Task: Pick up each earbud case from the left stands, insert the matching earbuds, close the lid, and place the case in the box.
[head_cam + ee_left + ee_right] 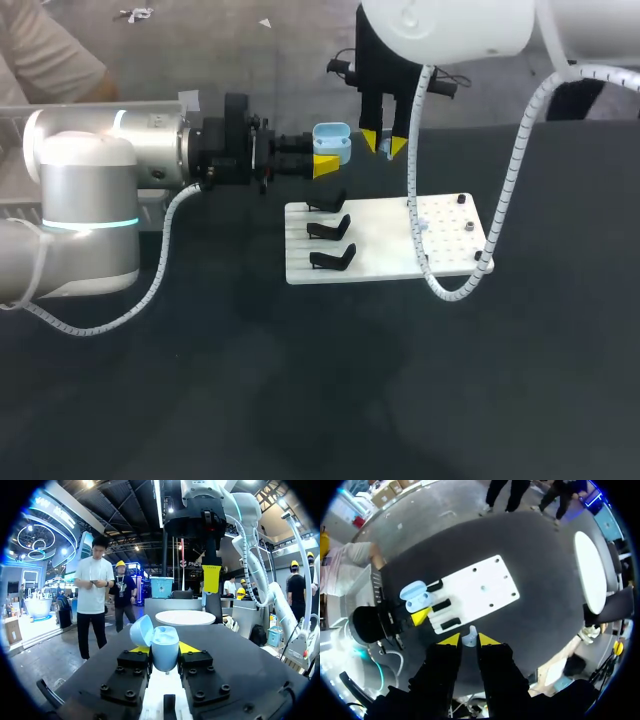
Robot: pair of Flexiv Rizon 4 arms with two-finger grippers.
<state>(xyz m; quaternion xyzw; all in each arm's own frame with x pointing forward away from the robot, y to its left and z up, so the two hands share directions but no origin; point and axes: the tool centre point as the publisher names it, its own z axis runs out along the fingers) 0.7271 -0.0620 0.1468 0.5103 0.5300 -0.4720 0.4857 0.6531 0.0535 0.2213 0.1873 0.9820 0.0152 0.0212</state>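
My left gripper (328, 156) is shut on a light blue earbud case (332, 140), holding it in the air behind the white stand plate (385, 245). The case (164, 647) stands upright with its lid (141, 630) open and tipped aside. My right gripper (384, 146) hangs point-down just right of the case, shut on a small pale earbud (469, 637) pinched between its yellow tips. In the right wrist view the open case (416, 596) lies below and to one side of my right gripper (469, 640). Three black stands (330, 231) on the plate's left are bare.
A few small dark pegs (468, 225) stick up from the right part of the plate. A pale crate-like container (12, 160) sits at the table's left edge behind my left arm. Dark tabletop (300, 400) stretches in front of the plate.
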